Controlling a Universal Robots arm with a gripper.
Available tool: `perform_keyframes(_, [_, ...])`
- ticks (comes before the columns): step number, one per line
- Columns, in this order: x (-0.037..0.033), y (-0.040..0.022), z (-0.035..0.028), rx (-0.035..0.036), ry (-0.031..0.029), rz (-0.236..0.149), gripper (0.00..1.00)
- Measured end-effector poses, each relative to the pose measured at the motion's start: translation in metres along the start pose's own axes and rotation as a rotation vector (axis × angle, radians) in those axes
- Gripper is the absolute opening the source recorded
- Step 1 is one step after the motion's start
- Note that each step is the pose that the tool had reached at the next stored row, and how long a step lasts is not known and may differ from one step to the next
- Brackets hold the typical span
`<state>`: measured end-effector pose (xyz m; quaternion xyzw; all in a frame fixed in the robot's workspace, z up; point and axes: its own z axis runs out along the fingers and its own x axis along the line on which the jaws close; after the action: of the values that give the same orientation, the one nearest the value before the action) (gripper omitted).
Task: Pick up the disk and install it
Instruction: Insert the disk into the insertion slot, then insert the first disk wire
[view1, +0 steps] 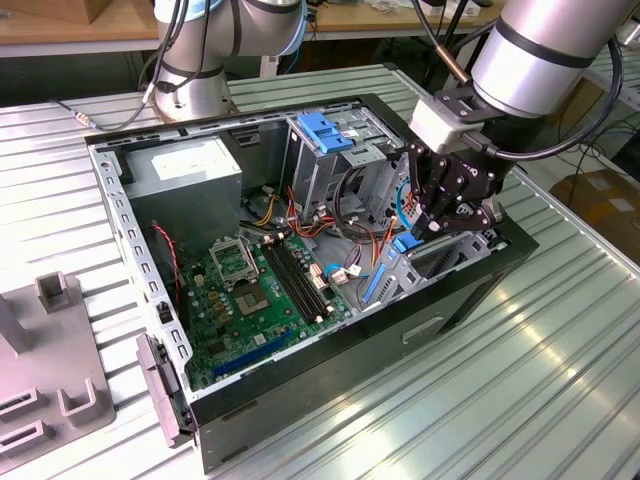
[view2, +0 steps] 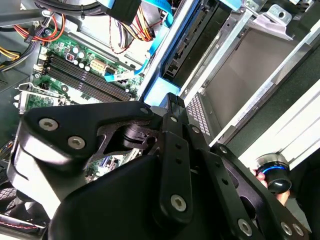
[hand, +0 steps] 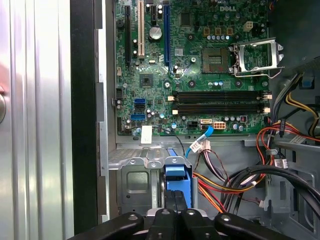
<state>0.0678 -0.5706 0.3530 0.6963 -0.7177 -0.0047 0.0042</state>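
My own black linkage blocks much of the second wrist view, so most of the disk (view2: 159, 75) is hidden. I see only its blue bracket edge and a dark side, with the long axis parallel to the metal rails of the drive bay (view2: 240, 80). In the first wrist view the disk (hand: 178, 176) is end-on, a blue patch just beyond my end effector (hand: 175, 220). The end effector is closed, its tips meeting at the bracket. In the exterior view it (view1: 432, 222) reaches into the computer case (view1: 350, 400) towards the exterior view's right and masks the disk.
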Motion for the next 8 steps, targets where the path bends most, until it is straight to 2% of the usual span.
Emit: perform_keyframes(8, [0.0, 0.0, 0.0, 0.0, 0.0002, 0.0, 0.12])
